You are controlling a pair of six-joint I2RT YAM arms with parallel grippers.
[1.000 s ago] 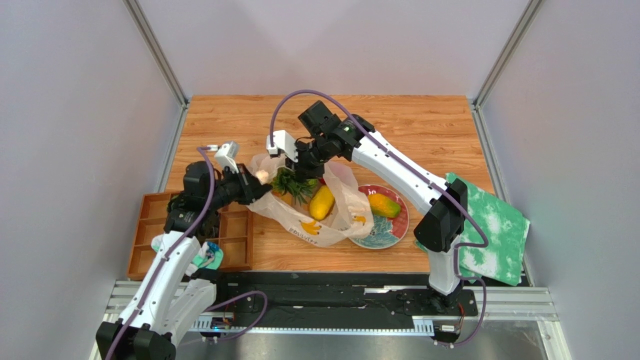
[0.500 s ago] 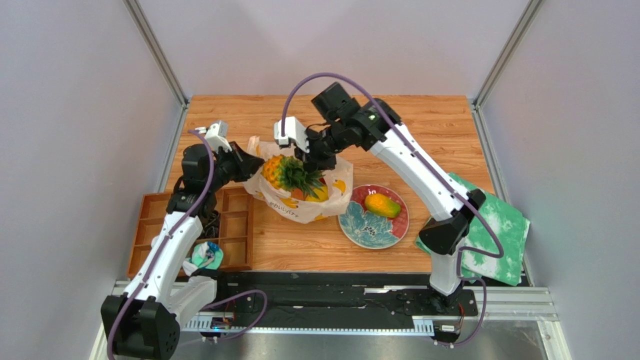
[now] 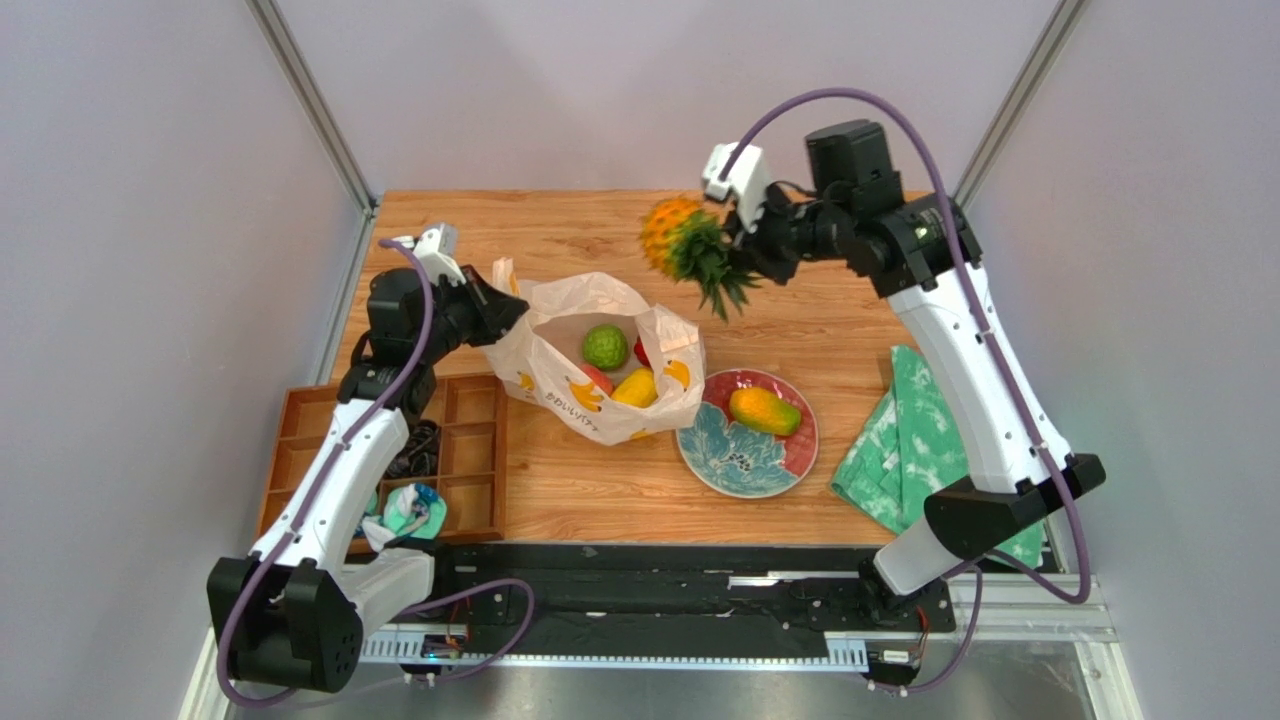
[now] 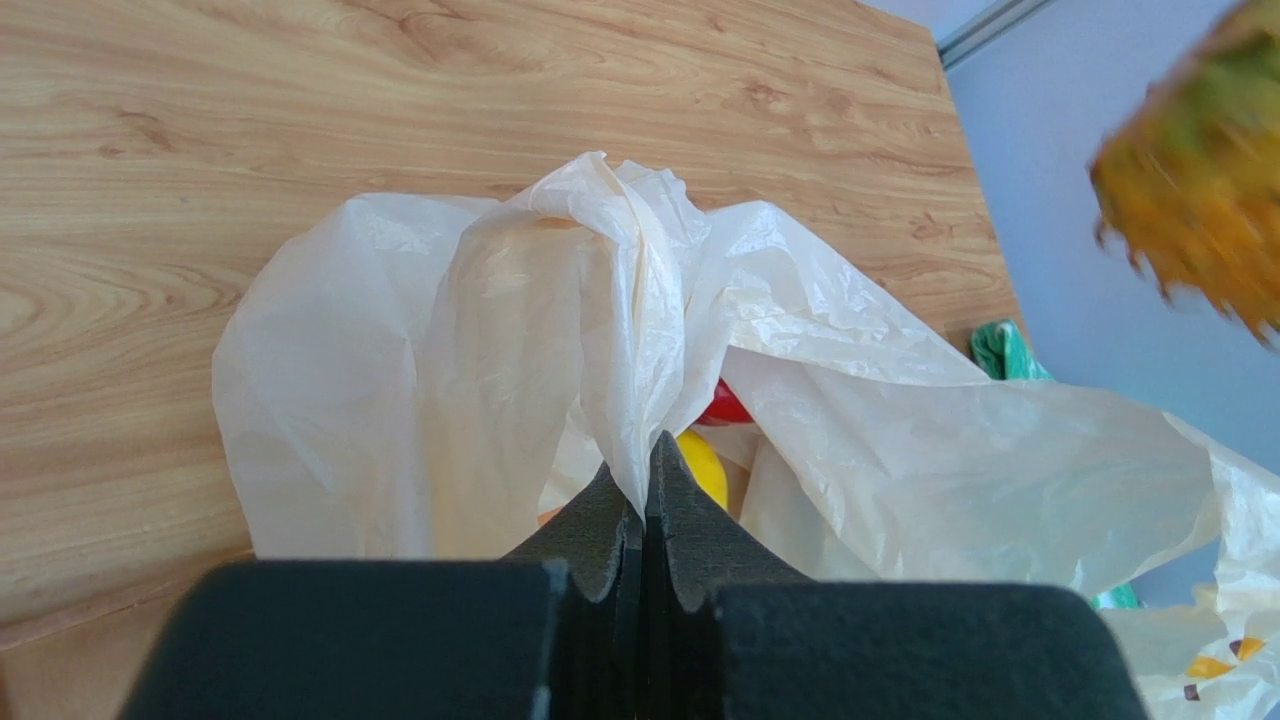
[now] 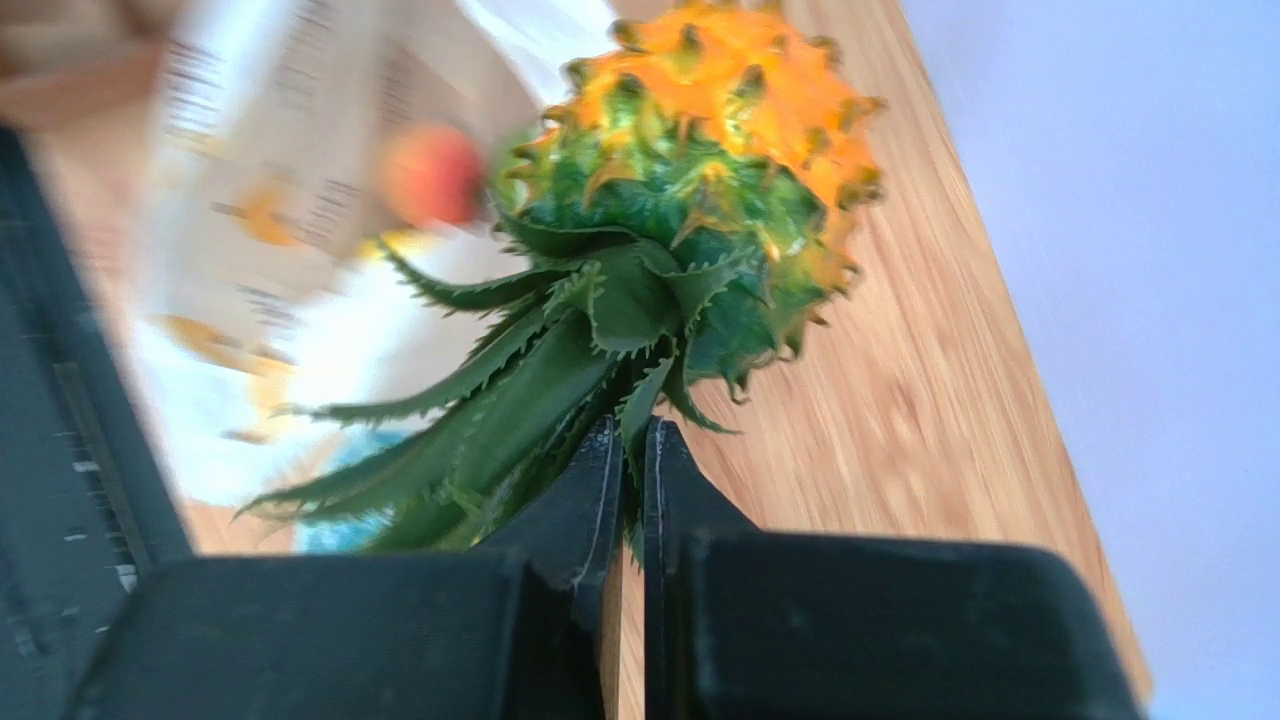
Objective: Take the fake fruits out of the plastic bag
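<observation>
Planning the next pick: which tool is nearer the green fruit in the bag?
Left. The left tool grips the bag just left of the green fruit; the right tool holds the pineapple farther off, toward the far right.

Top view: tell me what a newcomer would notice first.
The pineapple hangs in mid-air over the table's far side, gripped by its leaves in the right hand. Left of it, the left hand pinches the open bag, a green fruit inside; a mango lies on the plate.

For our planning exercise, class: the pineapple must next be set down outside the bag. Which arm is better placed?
Right. The right pincer grips the pineapple by the leaves, clear of the plastic bag; the left pincer is shut on the bag's rim.
</observation>
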